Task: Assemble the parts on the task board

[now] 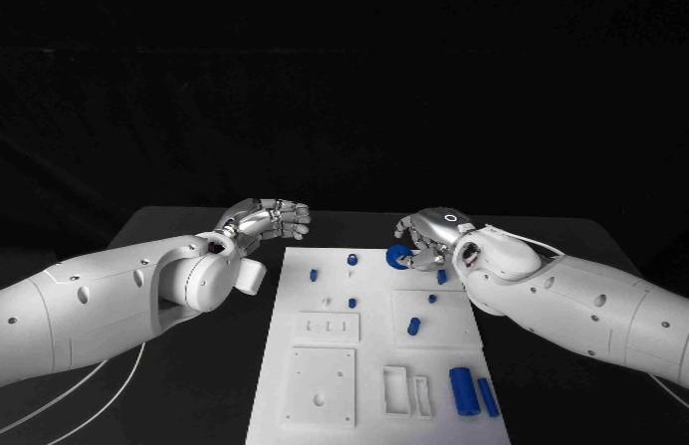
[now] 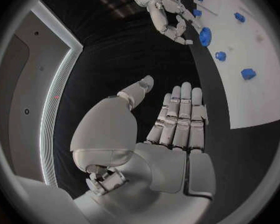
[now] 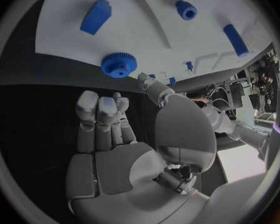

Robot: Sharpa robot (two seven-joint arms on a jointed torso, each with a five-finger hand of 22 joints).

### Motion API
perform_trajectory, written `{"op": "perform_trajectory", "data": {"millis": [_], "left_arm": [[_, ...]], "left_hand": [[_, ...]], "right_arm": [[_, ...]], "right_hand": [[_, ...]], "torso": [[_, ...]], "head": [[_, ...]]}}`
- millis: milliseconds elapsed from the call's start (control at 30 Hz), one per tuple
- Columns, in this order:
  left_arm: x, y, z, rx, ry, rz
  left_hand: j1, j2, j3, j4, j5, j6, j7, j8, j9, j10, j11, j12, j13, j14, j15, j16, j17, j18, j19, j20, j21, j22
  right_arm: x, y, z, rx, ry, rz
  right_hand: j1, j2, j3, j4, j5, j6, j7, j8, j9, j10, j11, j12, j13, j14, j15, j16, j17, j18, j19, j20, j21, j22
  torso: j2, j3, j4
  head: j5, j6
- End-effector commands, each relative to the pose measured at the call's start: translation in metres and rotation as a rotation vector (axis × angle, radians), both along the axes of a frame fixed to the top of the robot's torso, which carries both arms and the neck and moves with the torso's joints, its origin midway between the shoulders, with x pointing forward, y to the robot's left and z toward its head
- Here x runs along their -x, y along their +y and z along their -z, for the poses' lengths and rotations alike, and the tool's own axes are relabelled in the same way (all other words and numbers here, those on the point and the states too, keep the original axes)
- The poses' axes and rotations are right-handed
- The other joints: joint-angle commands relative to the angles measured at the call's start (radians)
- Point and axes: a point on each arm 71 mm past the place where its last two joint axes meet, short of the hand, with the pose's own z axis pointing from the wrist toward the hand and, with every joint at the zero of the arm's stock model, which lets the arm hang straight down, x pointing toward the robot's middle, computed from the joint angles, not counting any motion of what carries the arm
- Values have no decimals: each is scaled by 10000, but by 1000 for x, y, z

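Head view. We see the task board [image 1: 324,365] mid-table w/ blue parts scattered: a blue gear [image 1: 398,256] at its 1 o'clock edge, two blue cylinders [image 1: 462,390] lying loose at 5 o'clock, small pegs [image 1: 351,260] standing near 12. Right hand [image 1: 431,234] hovers beside the gear, fingers apart, holding nothing. Left hand [image 1: 266,220] at 11 o'clock off the board, open, empty. We judge assembly barely begun; most parts remain unplaced.

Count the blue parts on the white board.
9: three pegs far left, a gear by the right hand, three small parts mid-right, two cylinders near-right. The hand may hide more.
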Motion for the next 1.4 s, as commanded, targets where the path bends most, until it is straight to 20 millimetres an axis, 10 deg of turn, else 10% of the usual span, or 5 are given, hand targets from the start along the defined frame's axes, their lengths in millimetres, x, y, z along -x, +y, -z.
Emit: {"op": "perform_trajectory", "data": {"millis": [33, 567, 1400], "left_arm": [[1, -3, -1, 60, -90, 186], [1, -6, -1, 72, -76, 253], [1, -5, -1, 62, -40, 252]], "left_hand": [[-74, -31, 6, 22, 18, 51, 153, 13, -10, 6, 24, -46, -16, 12, 57, -58, 14, 169, -47, 13, 62, 202], [-81, -35, 4, 25, 17, 47, 155, 10, -12, 3, 26, -50, -18, 11, 58, -61, 16, 169, -48, 14, 62, 201], [-108, -35, -1, 46, 17, 38, 161, 6, -16, -2, 33, -57, -21, 9, 61, -68, 22, 167, -50, 17, 62, 201]], "right_arm": [[-5, -3, 7, -476, 1238, -42], [-14, -4, 14, -602, 1774, 66], [-16, -7, 26, -306, 2753, 84]], "right_hand": [[1, 1, -272, -164, 189, 188, 365, -112, -38, -434, 207, 46, 34, 2, 105, 4, 34, 964, -88, -13, 16, 148], [-100, 438, -731, -475, 746, 94, 424, -101, -45, -555, 268, 144, 103, -71, 167, 26, 118, 964, -164, 3, 4, 154], [-75, 964, 319, 151, 201, 387, 304, 59, -61, -576, 155, 162, 95, -102, 58, -10, 159, 964, -205, 59, 12, 171]], "torso": [[6, 6, 3], [6, 0, 10], [-2, 6, 2]], "head": [[-17, -1], [-26, -39], [-20, -119]]}}
